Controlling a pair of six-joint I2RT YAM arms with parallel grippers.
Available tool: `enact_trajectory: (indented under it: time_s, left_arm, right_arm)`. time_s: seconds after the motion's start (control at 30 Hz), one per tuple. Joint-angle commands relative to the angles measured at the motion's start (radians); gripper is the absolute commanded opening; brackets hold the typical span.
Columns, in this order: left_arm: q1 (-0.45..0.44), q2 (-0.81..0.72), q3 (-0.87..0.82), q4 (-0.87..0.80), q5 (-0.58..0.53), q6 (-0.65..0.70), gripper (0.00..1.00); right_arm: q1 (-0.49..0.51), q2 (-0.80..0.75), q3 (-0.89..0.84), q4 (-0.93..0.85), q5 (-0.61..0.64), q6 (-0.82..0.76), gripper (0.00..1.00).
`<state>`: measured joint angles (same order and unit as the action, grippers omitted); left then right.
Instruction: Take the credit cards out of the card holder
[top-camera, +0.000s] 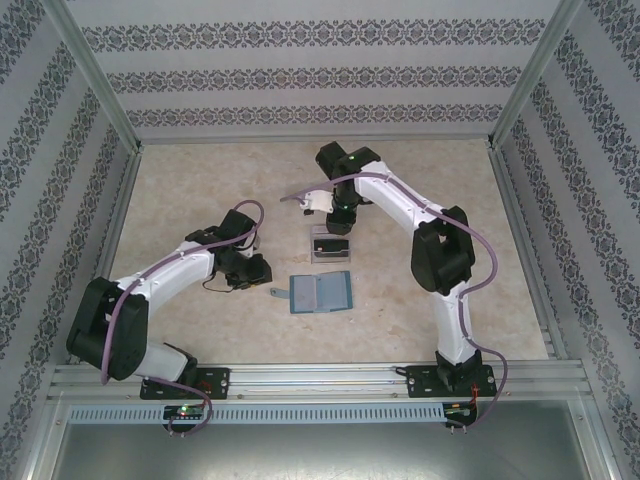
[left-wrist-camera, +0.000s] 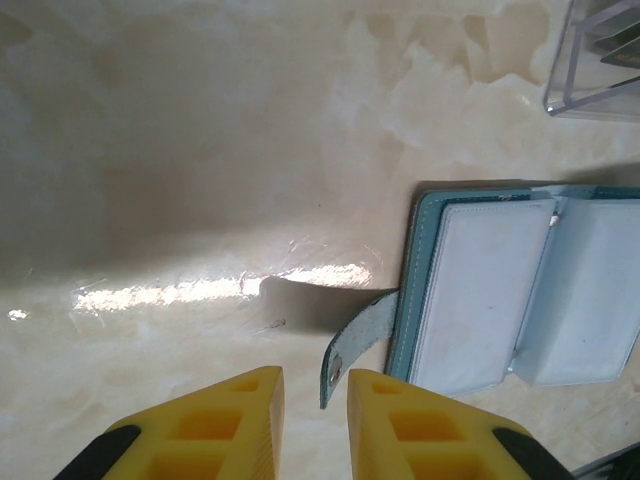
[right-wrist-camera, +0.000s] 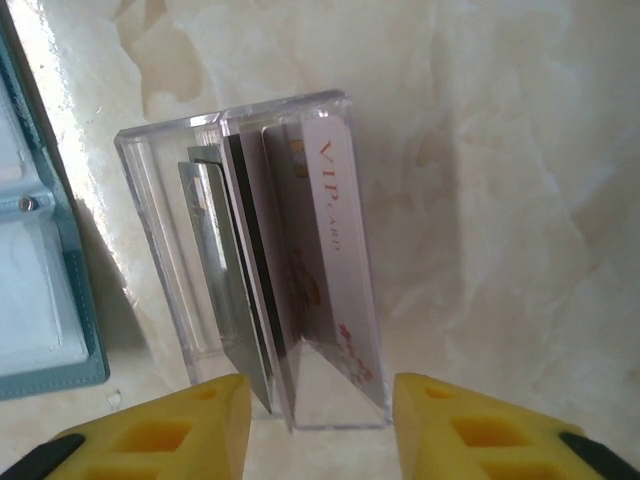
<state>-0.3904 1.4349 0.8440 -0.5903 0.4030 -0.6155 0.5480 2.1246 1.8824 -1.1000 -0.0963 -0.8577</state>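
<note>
Right wrist view: right gripper (right-wrist-camera: 318, 395), jaws apart, faces thin pale plastic credit cards (right-wrist-camera: 335, 250) upright in a clear acrylic box (right-wrist-camera: 150, 190) ahead, probably stiff and slick, best pinched across flat faces; teal folding card holder (right-wrist-camera: 40, 290) lies left.

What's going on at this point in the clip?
The teal card holder lies open and flat on the table. Several credit cards stand on edge in a clear box just beyond it. The right gripper hovers over that box with its jaws open, gripping nothing. The left gripper, jaws a little apart, sits at the holder's side tab without pinching it. The pockets in view look empty, though that is hard to confirm.
</note>
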Motion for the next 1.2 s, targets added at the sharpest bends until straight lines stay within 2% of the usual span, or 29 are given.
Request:
enact_trajectory:
  time_s: [0.0,0.53,0.83,0.93,1.03,1.17]
  left_arm:
    - [0.013,0.012,0.025,0.024,0.022,-0.013,0.23]
    - [0.012,0.024,0.030,0.020,0.020,-0.014,0.24]
    - [0.012,0.022,0.039,0.025,0.021,-0.020,0.24]
    - [0.013,0.024,0.045,0.033,0.023,-0.026,0.24]
    - [0.013,0.028,0.049,0.041,0.022,-0.029,0.24]
    - [0.012,0.037,0.058,0.049,0.022,-0.026,0.24]
  right_arm:
    - [0.013,-0.012,-0.030,0.057,0.002,0.020,0.48]
    - [0.002,0.029,-0.016,0.103,0.052,0.025,0.50]
    - [0.010,-0.044,-0.042,0.145,0.052,0.081,0.50]
    - [0.017,-0.085,-0.080,0.183,0.051,0.138,0.48]
    - [0.029,-0.119,-0.120,0.256,0.065,0.259,0.45]
    - [0.045,-0.187,-0.216,0.372,0.095,0.469,0.31]
